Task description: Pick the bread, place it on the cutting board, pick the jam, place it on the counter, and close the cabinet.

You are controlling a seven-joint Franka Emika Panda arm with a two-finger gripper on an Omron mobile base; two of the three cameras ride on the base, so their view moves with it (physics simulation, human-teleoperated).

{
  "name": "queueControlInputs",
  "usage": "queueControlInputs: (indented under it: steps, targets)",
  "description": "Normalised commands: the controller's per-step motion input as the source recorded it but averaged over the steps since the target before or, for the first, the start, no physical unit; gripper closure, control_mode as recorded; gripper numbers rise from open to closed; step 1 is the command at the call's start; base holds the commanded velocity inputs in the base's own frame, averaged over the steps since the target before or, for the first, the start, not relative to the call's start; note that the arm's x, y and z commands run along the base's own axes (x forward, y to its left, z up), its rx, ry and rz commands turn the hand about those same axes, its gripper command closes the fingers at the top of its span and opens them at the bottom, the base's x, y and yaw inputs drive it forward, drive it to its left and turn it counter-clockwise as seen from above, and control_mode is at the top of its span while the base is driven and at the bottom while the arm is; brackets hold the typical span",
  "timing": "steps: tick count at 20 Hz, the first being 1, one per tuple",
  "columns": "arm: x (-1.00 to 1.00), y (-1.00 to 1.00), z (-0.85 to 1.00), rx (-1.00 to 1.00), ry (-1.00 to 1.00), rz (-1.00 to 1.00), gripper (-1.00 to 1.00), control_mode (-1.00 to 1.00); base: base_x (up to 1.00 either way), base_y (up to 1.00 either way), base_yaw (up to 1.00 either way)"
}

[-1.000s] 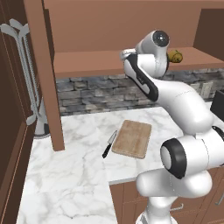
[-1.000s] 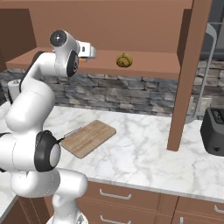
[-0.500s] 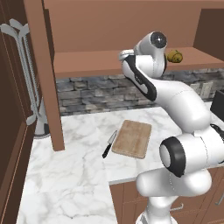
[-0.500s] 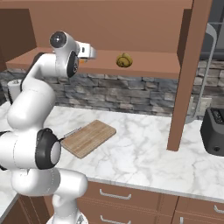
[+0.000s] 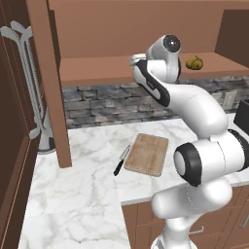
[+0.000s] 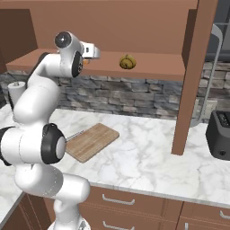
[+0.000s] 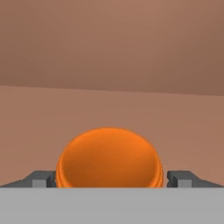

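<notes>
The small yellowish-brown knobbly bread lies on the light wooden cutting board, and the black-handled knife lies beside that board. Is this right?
Not quite. The right base view shows the bread on the shelf of the reddish-brown wall cabinet. The cutting board is bare; the knife does lie beside it.

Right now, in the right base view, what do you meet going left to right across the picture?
Arm's white shoulder joint → cutting board → bread on the cabinet shelf → upright cabinet door edge → black toaster.
</notes>
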Motion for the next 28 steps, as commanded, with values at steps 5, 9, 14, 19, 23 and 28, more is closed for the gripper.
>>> queueControlInputs:
  steps: [5,9,14,19,23,28]
  targets:
    - [0.22,0.00,0.00,0.00,0.00,0.00,-1.00,-1.00,0.00,0.00,0.00]
    - [0.15,0.00,-0.07,0.00,0.00,0.00,-1.00,-1.00,0.00,0.00,0.00]
    - [0.03,0.00,-0.15,0.00,0.00,0.00,-1.00,-1.00,0.00,0.00,0.00]
    - [0.00,0.00,-0.22,0.00,0.00,0.00,1.00,-1.00,0.00,0.00,0.00]
    - [0.00,0.00,-0.04,0.00,0.00,0.00,1.00,-1.00,0.00,0.00,0.00]
    - [-0.08,-0.01,0.00,0.00,0.00,0.00,1.00,-1.00,0.00,0.00,0.00]
